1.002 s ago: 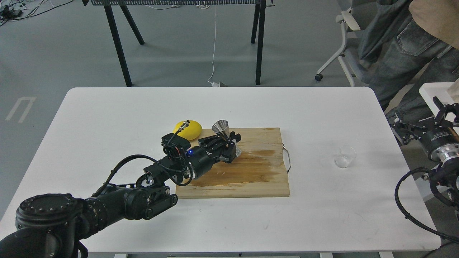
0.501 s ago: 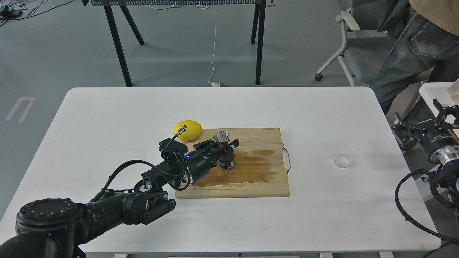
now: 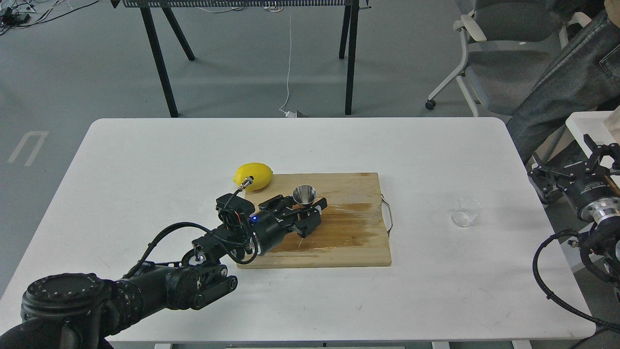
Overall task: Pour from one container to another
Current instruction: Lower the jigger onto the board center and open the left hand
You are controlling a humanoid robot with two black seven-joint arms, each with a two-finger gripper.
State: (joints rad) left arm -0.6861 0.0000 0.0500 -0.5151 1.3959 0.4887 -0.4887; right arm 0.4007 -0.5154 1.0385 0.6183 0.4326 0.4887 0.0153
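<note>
On the wooden board (image 3: 339, 228) near the middle of the white table (image 3: 169, 160), the left gripper (image 3: 307, 213) is closed around the waist of the steel jigger (image 3: 304, 195), holding it upright with its open mouth facing up. That makes sense: a receiver has to stay level and steady, and the board under it, already marked with a dark wet-looking stain, would catch any spill. A lemon (image 3: 253, 175) sits just off the board's far left corner, near the arm but clear of the jigger.

The clear cup (image 3: 465, 212), the thing to pour from, stands on the bare table well to the right of the board, almost lost against the white. I cannot tell whether it holds any liquid. The right gripper (image 3: 576, 169) hangs beyond the table's right edge, fingers spread and holding nothing, near the cup but apart from it. I judge that the cup must be picked up next; none of the pouring looks under way.
</note>
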